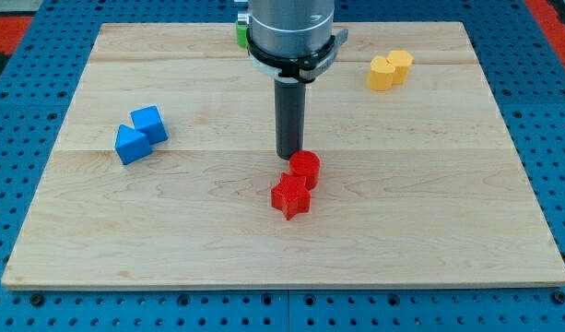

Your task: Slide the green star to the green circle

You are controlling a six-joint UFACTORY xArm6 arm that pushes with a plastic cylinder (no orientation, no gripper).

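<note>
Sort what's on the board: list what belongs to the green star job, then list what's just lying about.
Job:
my tip, just above the red cylinder
a green block, mostly hidden behind the arm, shape unclear

Lying about:
red cylinder
red star
two blue blocks
two yellow blocks

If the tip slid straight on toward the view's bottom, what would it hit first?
Most likely the red cylinder, just below my tip and slightly right, with the red star behind it. Depth is uncertain.
</note>
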